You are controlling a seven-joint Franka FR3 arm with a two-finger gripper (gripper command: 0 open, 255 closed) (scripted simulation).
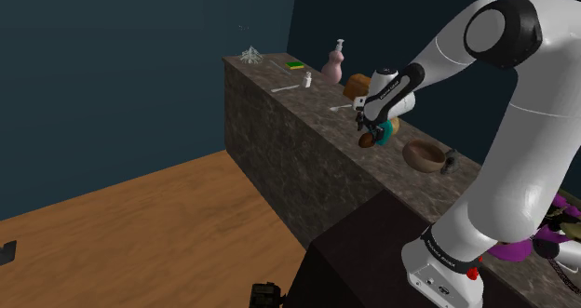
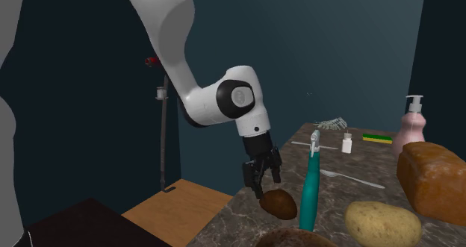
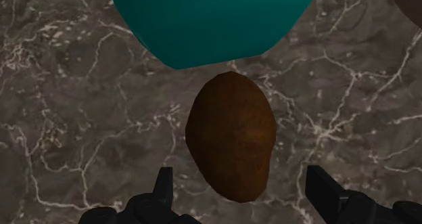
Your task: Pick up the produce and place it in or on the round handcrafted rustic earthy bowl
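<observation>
The gripper [image 3: 240, 183] is being held with fingers apart, touching nothing, on either side of the brown oval produce [image 3: 231, 140], which is lying on the marbled counter [image 3: 81, 121] outside the round brown bowl [image 1: 424, 154] at its nine o'clock in the shoulder view, a teal-handled tool [image 2: 309, 189] just beside it.

A: How is the arm [image 1: 535, 157] sitting?
B: Rising from its base, bending at the elbow, forearm reaching down and away.
A: And the end effector [image 2: 263, 182]?
B: Pointing downward, both black fingers [image 3: 323, 192] standing apart, clasping nothing.
</observation>
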